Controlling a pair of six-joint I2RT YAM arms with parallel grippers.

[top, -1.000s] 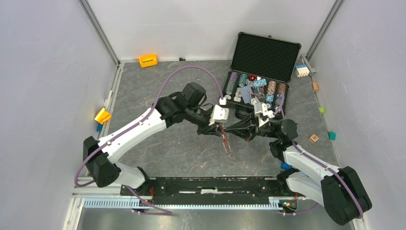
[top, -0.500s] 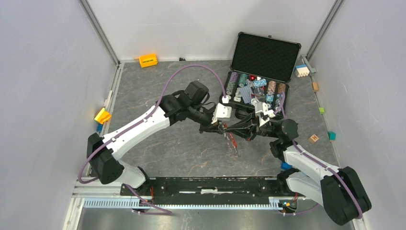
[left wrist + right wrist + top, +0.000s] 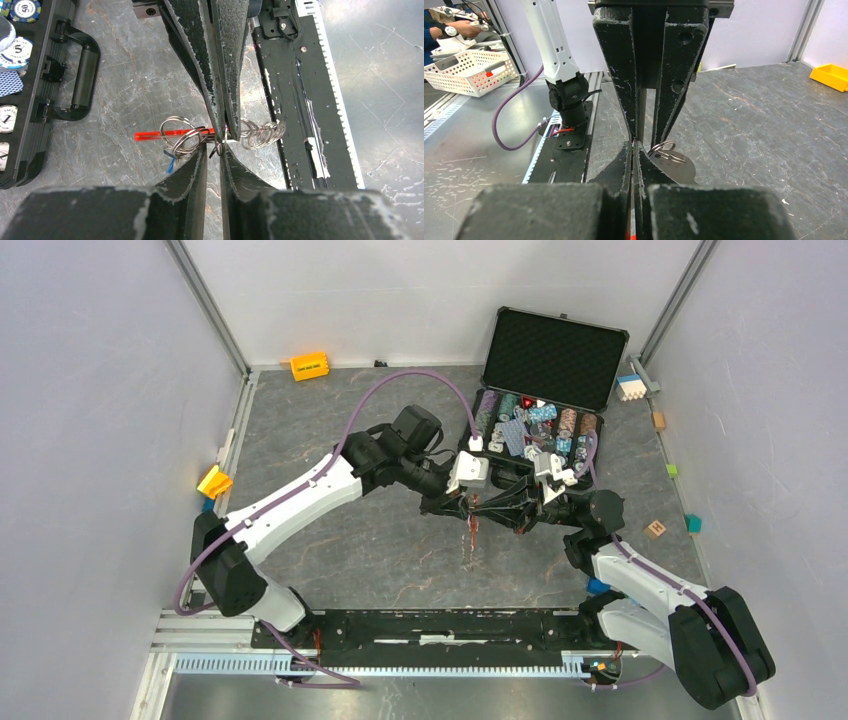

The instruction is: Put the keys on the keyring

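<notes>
The keyring [image 3: 182, 136] is held off the table between the two grippers: silver split rings, a red fob [image 3: 172, 134] and coiled chain loops [image 3: 262, 134]. A small blue tag [image 3: 170, 165] dangles under the rings. My right gripper [image 3: 223, 126] is shut on the keyring where the fob meets the rings. My left gripper [image 3: 215, 149] faces it tip to tip, its jaws slightly apart with a thin ring between them. In the right wrist view a silver key [image 3: 679, 167] on a ring hangs beside my right gripper [image 3: 632, 144]. From above, the fob [image 3: 470, 533] hangs below the two meeting grippers.
An open black case [image 3: 553, 352] of poker chips stands just behind the grippers, its handle [image 3: 82, 75] near the left wrist. An orange block [image 3: 309, 365] lies at the back left and a yellow piece [image 3: 214, 481] at the left wall. Small blocks [image 3: 655, 529] sit at the right.
Both grippers stayed nearly in place, still together. The red fob swung from down-right to hanging nearly straight down. The left jaws narrowed, then parted a little.
</notes>
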